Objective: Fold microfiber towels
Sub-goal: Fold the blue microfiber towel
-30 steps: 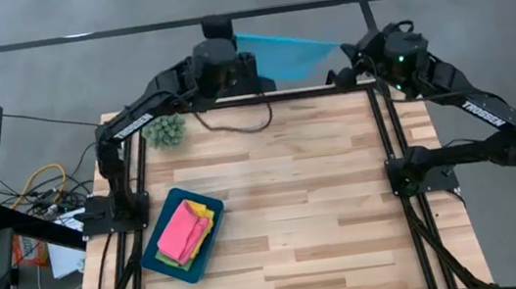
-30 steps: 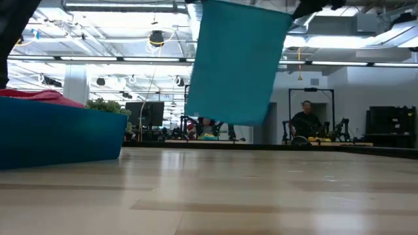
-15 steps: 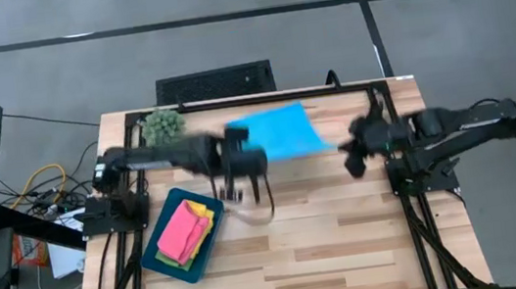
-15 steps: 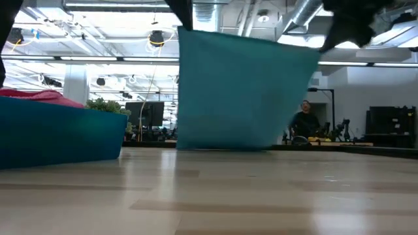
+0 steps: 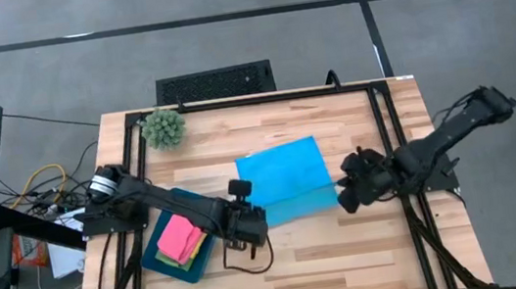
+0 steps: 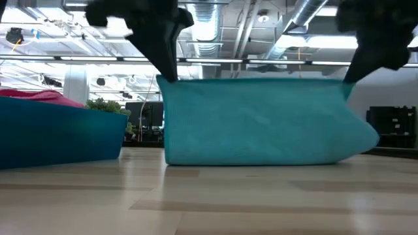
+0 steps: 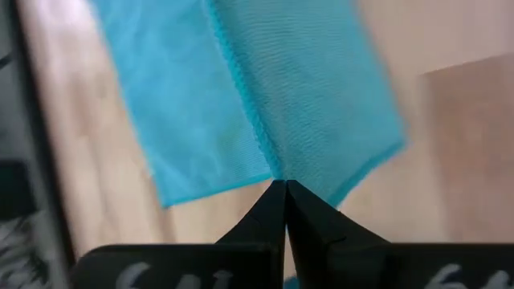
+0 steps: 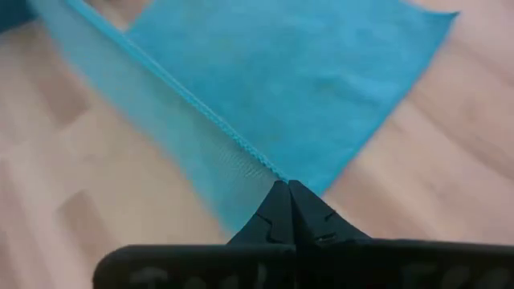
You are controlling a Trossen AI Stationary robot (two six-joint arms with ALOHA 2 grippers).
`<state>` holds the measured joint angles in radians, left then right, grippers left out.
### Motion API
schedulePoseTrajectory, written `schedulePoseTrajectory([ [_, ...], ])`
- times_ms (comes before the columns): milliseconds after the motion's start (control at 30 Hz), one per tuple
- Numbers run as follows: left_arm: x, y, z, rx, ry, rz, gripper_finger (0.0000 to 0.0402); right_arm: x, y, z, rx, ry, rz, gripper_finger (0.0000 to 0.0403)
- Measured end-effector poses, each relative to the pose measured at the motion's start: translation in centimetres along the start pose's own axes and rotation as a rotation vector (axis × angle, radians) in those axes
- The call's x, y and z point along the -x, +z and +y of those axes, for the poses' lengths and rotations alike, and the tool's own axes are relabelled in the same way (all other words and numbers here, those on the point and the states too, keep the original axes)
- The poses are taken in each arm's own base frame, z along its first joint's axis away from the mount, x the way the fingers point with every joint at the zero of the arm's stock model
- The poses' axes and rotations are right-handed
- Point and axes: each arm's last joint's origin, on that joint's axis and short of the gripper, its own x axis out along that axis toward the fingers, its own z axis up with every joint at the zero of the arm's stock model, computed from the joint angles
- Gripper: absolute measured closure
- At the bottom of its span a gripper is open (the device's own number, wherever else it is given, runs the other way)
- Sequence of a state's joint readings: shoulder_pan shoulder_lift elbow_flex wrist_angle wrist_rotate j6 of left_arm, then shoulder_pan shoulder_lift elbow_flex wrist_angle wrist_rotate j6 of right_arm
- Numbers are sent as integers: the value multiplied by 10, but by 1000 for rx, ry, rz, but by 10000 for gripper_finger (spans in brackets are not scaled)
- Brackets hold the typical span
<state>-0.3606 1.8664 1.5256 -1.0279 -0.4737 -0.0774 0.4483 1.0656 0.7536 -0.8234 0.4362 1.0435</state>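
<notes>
Two pincers hold one light blue towel [image 5: 285, 181] between them over the middle of the wooden worktop [image 5: 350, 252]. The left pincer [image 5: 243, 204] is clamped shut on the towel's near left corner, and the right pincer [image 5: 345, 191] is clamped shut on the near right corner. In each wrist view the dark fingertips [image 7: 284, 197] meet with the stitched blue hem pinched between them. The far part of the towel lies flat on the worktop, while the near edge is lifted and stretched taut between the two pincers, so the cloth rises from the wood in a low sheet; the low view shows that sheet hanging straight down to the worktop, its right end bulging outward.

Left of the towel, a dark teal tray [image 5: 166, 264] sits on the worktop with a pink towel [image 5: 180, 238] on top of its stack; a yellow towel [image 5: 203, 213] and a green towel [image 5: 165, 257] show at the stack's edges beneath it. A small spiky green plant ball [image 5: 163, 127] stands near the worktop's far left corner, well apart from the blue towel.
</notes>
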Motion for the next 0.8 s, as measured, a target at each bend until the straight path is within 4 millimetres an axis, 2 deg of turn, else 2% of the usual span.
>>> schedulePoseTrajectory([
  [233,-21,-5,33,80,109,64,401,-27,38,-23,46,-122,-22,403],
  [500,-42,-8,77,179,110,92,401,-42,78,-68,58,-164,-18,403],
  [633,-48,-9,91,215,76,88,401,-46,89,-80,53,-134,-34,403],
  [800,-51,-11,94,267,-29,100,401,-59,92,-81,80,-111,2,403],
])
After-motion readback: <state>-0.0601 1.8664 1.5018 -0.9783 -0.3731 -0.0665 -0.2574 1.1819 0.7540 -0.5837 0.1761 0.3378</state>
